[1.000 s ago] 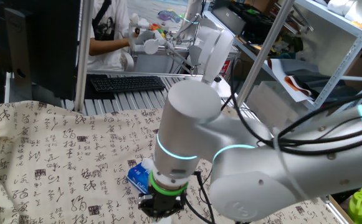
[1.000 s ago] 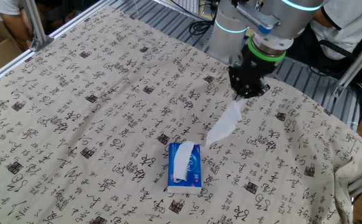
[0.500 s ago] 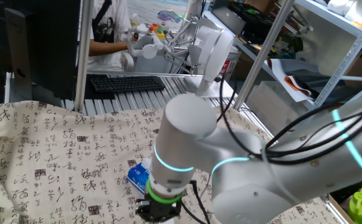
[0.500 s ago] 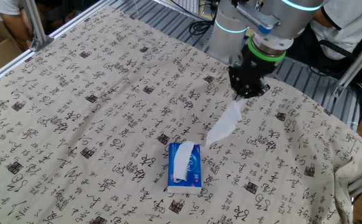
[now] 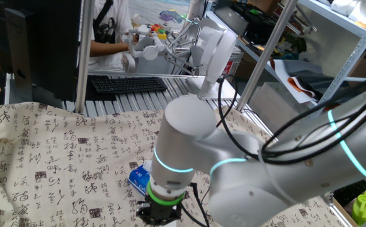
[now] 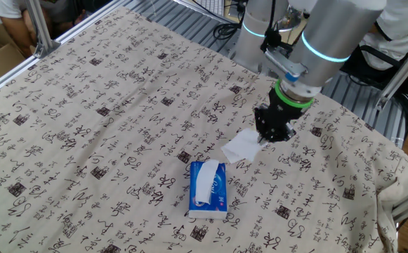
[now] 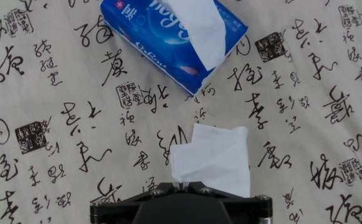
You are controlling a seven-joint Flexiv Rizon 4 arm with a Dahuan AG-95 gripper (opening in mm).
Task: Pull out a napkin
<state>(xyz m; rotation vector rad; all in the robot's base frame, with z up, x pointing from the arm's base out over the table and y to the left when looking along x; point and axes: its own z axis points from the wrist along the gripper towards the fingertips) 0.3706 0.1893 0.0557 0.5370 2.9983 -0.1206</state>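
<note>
The black two-finger gripper (image 6: 270, 131) pinches one edge of the thin, crumpled white napkin (image 6: 241, 147), which trails out to one side. Just beyond lies the blue-and-white plastic tissue pack (image 6: 208, 188) on the calligraphy-printed cloth (image 6: 105, 112).

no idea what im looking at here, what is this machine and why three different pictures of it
It is a white robot arm working at a table covered with a beige cloth printed with black calligraphy. Two pictures come from fixed cameras on different sides; the third looks down from a camera on the arm's black two-finger hand. On the cloth lies a blue-and-white plastic tissue pack with a sheet poking out. The hand grips a thin crumpled white napkin, separate from the pack.
</note>
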